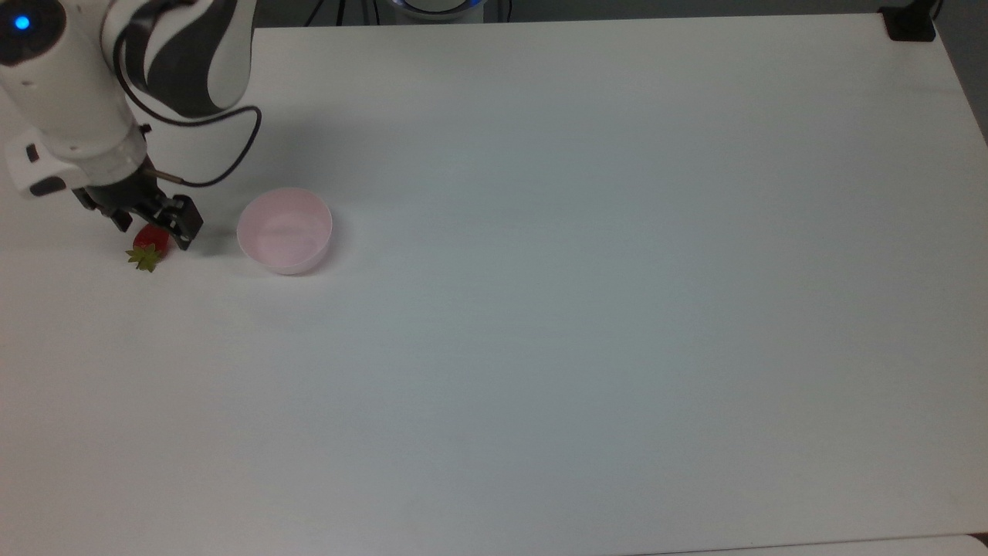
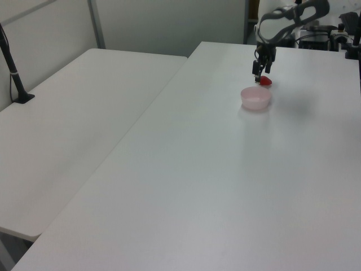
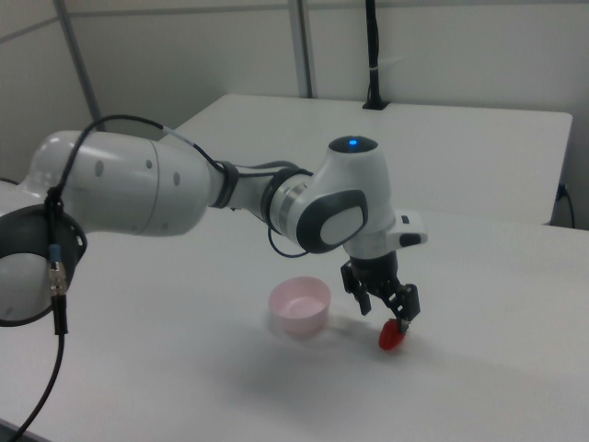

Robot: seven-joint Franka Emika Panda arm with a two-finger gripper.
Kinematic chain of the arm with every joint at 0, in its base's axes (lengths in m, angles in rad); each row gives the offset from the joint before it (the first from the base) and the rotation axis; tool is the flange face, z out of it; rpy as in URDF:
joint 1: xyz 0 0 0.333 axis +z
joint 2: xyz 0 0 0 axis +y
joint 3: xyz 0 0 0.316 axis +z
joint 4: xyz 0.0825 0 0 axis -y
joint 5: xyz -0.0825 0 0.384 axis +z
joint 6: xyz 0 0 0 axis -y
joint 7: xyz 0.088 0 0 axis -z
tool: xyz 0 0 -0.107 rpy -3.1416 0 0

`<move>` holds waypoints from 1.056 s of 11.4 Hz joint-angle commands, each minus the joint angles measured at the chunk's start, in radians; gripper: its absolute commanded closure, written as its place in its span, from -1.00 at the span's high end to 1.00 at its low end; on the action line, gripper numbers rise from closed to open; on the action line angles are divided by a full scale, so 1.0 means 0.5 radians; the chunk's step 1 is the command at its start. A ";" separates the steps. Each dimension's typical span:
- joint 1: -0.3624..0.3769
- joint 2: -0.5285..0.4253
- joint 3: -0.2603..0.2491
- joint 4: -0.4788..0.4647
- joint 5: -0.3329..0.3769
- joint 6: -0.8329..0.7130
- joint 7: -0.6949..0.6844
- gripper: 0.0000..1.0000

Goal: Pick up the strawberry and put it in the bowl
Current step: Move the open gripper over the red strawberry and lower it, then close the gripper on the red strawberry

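The gripper (image 1: 151,224) hangs low over the white table (image 1: 587,309), its fingers pointing straight down and standing apart, one on either side of the strawberry (image 1: 148,245). That stance makes sense to me: coming from above with the jaws spread lets the fingers drop past the fruit's sides before they close on it.

The strawberry lies on its side on the tabletop, its green leafy cap toward the bottom of the top view and its red tip tucked up under the gripper. In the right view the strawberry (image 3: 391,337) shows red just below the fingertips of the gripper (image 3: 390,314), so close that I can't say whether a finger already touches it — but nothing looks clamped yet, and the fruit seems to rest on the table.

The bowl (image 1: 285,230) sits just beside the strawberry, on the top view's right of it, upright and with nothing in it. In the left view the bowl (image 2: 255,97) stands nearer the camera, with the strawberry (image 2: 265,81) and the gripper (image 2: 259,71) just behind it. Having the bowl that near keeps the carry short — a lift, a small sideways shift, a release.

My guess is that the arm is at the very point of grasping; the fruit is small and glossy, so a squeeze near its rounded tip could let it slip.
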 commanded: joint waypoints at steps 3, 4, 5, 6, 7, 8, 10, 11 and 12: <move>0.011 0.107 0.005 0.035 0.028 0.161 -0.038 0.07; 0.011 0.086 0.005 0.038 0.028 0.155 -0.041 -0.19; 0.011 0.022 0.005 0.032 0.025 0.128 -0.044 -0.21; 0.011 -0.058 0.005 0.022 0.025 0.024 -0.054 -0.21; 0.017 -0.111 0.005 0.031 0.013 -0.116 -0.063 -0.21; 0.023 -0.160 0.017 0.022 0.015 -0.154 -0.060 -0.21; 0.103 -0.176 0.011 0.013 -0.003 -0.225 -0.045 0.33; 0.100 -0.169 0.008 0.013 -0.021 -0.231 -0.051 0.40; 0.085 -0.151 0.005 0.013 -0.030 -0.228 -0.066 0.40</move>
